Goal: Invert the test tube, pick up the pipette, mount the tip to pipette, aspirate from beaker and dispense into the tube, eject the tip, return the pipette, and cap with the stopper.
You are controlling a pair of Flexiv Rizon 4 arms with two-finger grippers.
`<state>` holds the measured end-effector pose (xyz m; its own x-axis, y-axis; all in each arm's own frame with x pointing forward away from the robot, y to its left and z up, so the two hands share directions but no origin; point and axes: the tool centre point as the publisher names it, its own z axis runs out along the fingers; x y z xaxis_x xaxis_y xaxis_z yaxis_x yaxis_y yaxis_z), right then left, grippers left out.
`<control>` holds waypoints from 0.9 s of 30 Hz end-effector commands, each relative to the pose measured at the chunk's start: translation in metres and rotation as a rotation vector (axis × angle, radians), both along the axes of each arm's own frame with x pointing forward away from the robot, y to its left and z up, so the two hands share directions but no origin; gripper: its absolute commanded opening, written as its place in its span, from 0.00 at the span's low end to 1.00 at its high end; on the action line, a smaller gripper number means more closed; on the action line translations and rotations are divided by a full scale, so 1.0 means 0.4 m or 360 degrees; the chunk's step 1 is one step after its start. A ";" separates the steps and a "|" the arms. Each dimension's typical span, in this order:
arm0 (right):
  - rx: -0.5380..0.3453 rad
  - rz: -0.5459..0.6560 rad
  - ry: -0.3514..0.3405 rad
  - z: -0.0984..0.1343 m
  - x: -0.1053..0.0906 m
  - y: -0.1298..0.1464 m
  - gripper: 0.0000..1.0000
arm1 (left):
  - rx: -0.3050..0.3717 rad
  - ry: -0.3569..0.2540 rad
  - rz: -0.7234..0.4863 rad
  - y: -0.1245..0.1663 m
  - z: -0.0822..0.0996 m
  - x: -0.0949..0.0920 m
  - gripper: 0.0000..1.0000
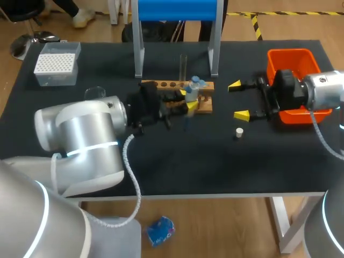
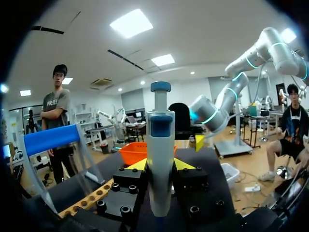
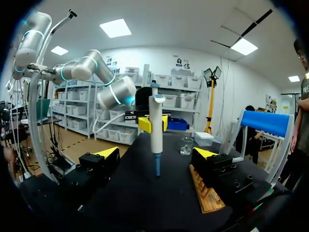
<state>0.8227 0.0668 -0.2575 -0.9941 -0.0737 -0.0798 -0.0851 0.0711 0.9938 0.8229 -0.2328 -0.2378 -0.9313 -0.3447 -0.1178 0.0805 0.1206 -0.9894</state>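
My left gripper (image 1: 189,102) is shut on a white pipette with a blue top (image 1: 194,85), holding it upright over the wooden rack (image 1: 169,84). In the left wrist view the pipette (image 2: 160,159) stands between the yellow fingertips (image 2: 137,166). A clear test tube (image 1: 184,65) stands upright in the rack. My right gripper (image 1: 239,100) is open to the right of the rack, and nothing is between its fingers. In the right wrist view it (image 3: 157,153) faces the pipette (image 3: 156,121). The glass beaker (image 1: 94,93) stands at the left, and a small white stopper (image 1: 239,131) lies on the table.
A tip box (image 1: 56,64) sits at the back left. An orange bin (image 1: 294,59) is at the right, under my right arm. A stand with a blue bar (image 1: 174,11) rises behind the rack. The black table top (image 1: 215,161) spreads in front.
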 end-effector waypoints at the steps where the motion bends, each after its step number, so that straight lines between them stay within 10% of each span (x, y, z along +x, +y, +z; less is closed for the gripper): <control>1: -0.0002 -0.0001 -0.0001 0.002 -0.001 -0.001 1.00 | 0.0011 0.0015 0.0009 0.082 0.033 0.018 0.00; 10: -0.0002 -0.0001 -0.0001 0.002 -0.001 -0.001 1.00 | 0.0099 0.0058 0.0140 0.220 0.074 0.106 0.00; 27: -0.0008 -0.0033 0.0020 -0.001 0.007 -0.004 1.00 | 0.0099 0.0058 0.0140 0.220 0.074 0.106 0.00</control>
<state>0.8236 0.0663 -0.2577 -0.9945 -0.0703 -0.0771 -0.0821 0.0726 0.9940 0.8642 -0.1477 -0.2095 -0.8936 -0.4346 -0.1123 0.0332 0.1856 -0.9821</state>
